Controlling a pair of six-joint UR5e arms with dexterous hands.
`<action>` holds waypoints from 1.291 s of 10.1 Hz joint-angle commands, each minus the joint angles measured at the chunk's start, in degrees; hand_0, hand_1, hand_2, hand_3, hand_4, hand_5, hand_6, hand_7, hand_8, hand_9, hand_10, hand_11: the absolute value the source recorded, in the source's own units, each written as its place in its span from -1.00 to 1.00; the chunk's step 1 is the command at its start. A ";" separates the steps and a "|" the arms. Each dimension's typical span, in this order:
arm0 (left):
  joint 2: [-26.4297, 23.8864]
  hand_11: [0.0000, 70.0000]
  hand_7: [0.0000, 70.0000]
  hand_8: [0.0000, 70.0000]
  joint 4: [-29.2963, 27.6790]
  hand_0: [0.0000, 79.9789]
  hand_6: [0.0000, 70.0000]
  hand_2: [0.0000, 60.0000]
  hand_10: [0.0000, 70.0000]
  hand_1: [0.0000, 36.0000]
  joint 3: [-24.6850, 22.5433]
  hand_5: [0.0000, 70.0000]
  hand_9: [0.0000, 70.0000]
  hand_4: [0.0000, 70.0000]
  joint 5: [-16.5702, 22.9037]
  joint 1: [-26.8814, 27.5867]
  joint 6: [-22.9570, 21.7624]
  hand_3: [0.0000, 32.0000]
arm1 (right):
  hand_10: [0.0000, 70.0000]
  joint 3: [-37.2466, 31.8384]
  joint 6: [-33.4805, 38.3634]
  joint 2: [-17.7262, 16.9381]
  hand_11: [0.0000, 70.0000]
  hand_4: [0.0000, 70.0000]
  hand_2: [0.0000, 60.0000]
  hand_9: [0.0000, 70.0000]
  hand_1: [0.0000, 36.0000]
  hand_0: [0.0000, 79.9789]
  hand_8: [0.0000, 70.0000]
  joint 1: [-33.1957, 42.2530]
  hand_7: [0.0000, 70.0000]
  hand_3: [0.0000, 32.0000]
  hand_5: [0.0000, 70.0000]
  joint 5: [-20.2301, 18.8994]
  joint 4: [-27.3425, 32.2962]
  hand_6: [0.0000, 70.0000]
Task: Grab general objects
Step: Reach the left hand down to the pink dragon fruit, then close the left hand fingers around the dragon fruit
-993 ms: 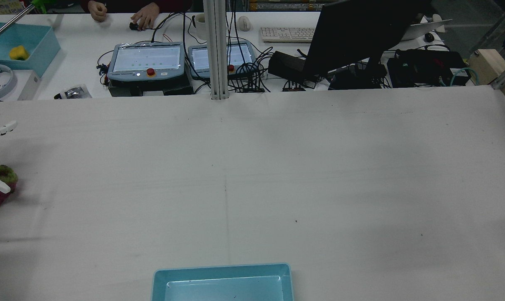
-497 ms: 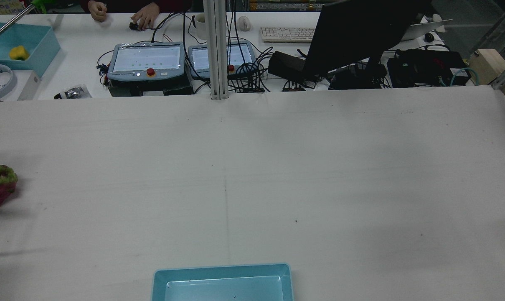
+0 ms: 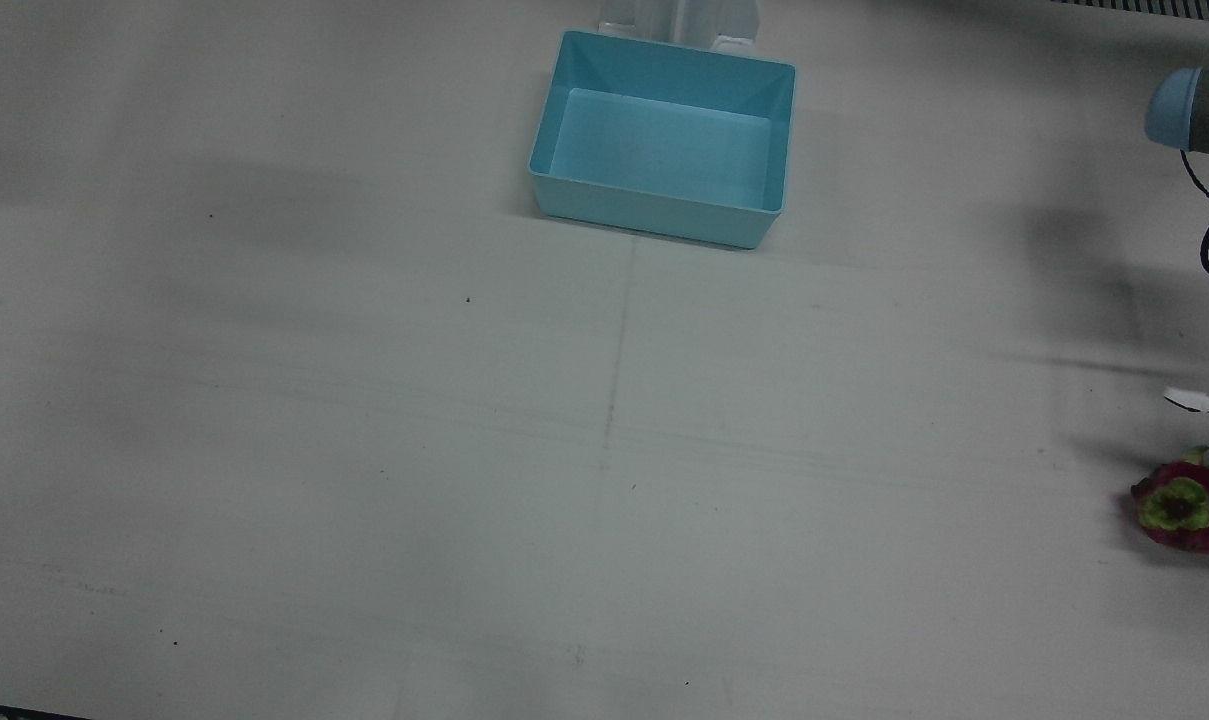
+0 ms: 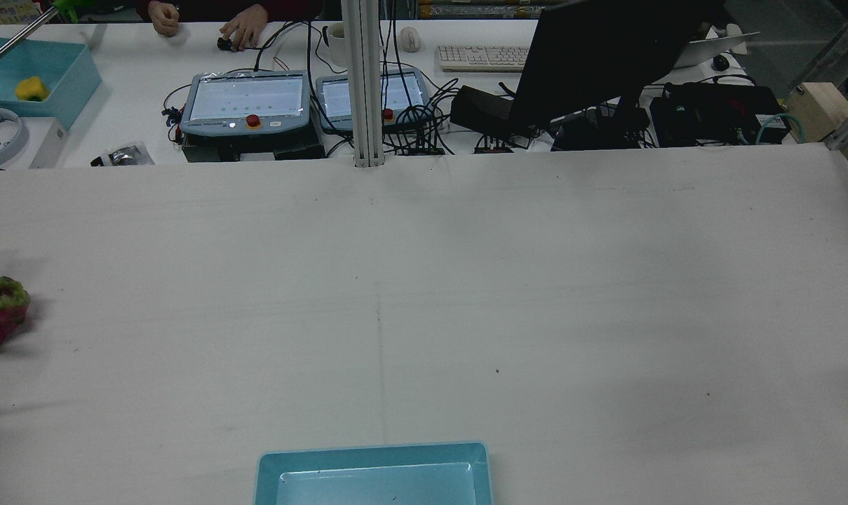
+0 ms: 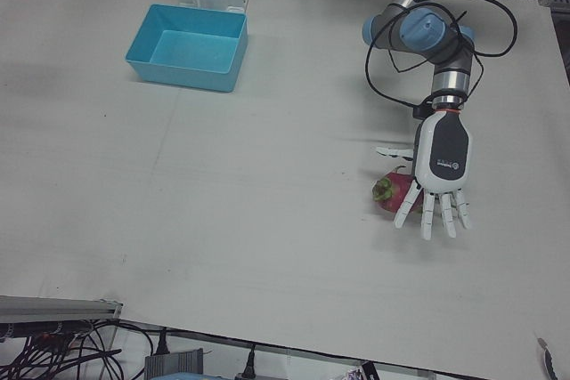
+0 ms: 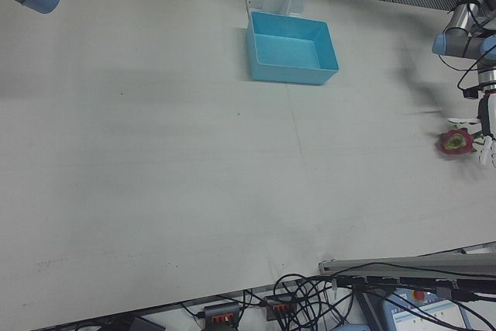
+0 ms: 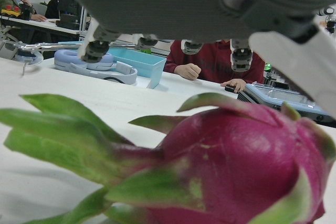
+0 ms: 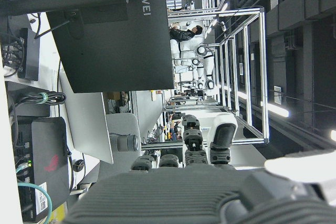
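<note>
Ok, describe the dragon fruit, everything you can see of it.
The dragon fruit is magenta-skinned with green leafy scales and a greenish end facing away from the left hand. It looks whole and lies on its side on the white table, far from the blue bin, well in from the table's edge on the left arm's side. The hand hovers over it with fingers spread; whether any finger touches it cannot be told.
</note>
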 commanded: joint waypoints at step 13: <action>-1.44 -0.99 -0.91 -1.00 -1.48 0.16 -1.00 -1.00 -1.00 -0.55 3.82 -0.99 -1.00 -1.00 -0.10 2.91 -3.60 1.00 | -1.00 0.00 0.00 0.00 -1.00 -1.00 -1.00 -1.00 -1.00 -1.00 -1.00 0.06 -1.00 -1.00 -1.00 0.00 0.00 -1.00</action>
